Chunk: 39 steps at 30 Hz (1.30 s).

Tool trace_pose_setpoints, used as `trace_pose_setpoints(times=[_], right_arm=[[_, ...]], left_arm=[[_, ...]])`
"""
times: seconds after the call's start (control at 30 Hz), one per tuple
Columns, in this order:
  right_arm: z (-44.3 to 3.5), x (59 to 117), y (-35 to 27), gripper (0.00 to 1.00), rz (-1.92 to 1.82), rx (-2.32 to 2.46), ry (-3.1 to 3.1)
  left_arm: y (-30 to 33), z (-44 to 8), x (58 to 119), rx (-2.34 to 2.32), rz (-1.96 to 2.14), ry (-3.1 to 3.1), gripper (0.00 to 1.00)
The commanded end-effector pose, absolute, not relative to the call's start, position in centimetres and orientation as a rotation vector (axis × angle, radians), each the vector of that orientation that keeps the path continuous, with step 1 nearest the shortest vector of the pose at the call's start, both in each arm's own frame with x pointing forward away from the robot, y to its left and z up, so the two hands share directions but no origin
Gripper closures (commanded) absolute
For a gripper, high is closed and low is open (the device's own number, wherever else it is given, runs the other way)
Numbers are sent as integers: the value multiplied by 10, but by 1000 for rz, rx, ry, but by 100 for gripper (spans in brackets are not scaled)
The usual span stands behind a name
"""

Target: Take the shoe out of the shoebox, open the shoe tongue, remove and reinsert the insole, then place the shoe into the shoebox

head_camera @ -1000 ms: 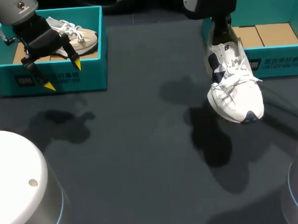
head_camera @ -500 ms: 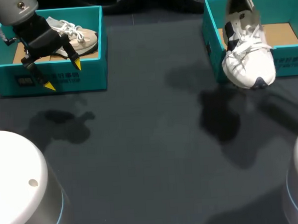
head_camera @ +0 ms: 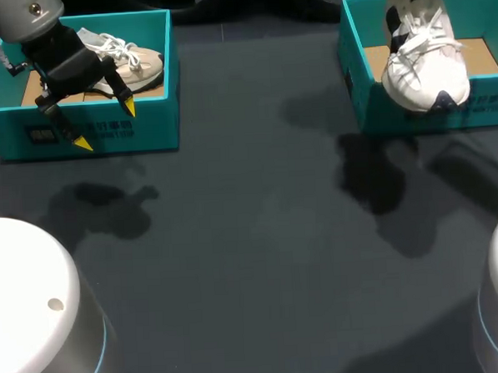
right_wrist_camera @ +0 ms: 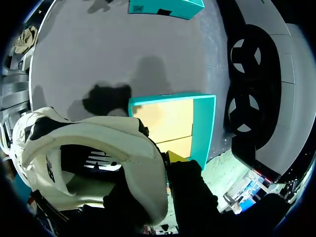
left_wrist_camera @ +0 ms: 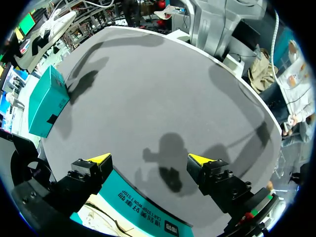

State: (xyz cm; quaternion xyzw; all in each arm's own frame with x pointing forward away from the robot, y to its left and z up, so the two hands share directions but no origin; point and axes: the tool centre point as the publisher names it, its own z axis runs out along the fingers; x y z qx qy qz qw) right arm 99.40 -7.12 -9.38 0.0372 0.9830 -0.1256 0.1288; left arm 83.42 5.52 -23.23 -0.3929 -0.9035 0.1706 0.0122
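Matt dark table (head_camera: 236, 262); white shoe (head_camera: 427, 81) of smooth leather-like panels (cloth laces (head_camera: 424, 48)); teal cardboard shoebox (head_camera: 495, 107).

Head above; wrists downward; shoebox (head_camera: 370, 105) shared

- A dark grey table (head_camera: 252, 236), its top possibly cloth-covered.
- A teal shoebox (head_camera: 87, 132) stands open at its far left.
- A second teal shoebox (head_camera: 366, 105) stands far right, well apart.

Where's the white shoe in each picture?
Head view: the white shoe hangs toe-down over the right-hand teal shoebox.
Left wrist view: cannot make it out; the right-hand teal shoebox sits at the far left of the view.
Right wrist view: held in the right gripper, above the teal shoebox.
Shared landmark: the teal shoebox.
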Motion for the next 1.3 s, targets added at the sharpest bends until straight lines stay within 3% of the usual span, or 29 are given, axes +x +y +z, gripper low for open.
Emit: trace_pose_setpoints(times=[0.03, 0.67, 1.17, 1.3], right_arm=[[-92, 994, -72, 100, -367, 107, 2859], [-66, 1093, -162, 100, -437, 41, 2806], [-66, 1093, -162, 100, -437, 41, 2806], [-63, 1117, -173, 100, -458, 9, 2752]], left_arm=[[56, -233, 834, -1226, 528, -2818, 0], [56, -233, 834, -1226, 528, -2818, 0], [56, -233, 834, -1226, 528, -2818, 0], [56, -233, 834, -1226, 528, -2818, 0]])
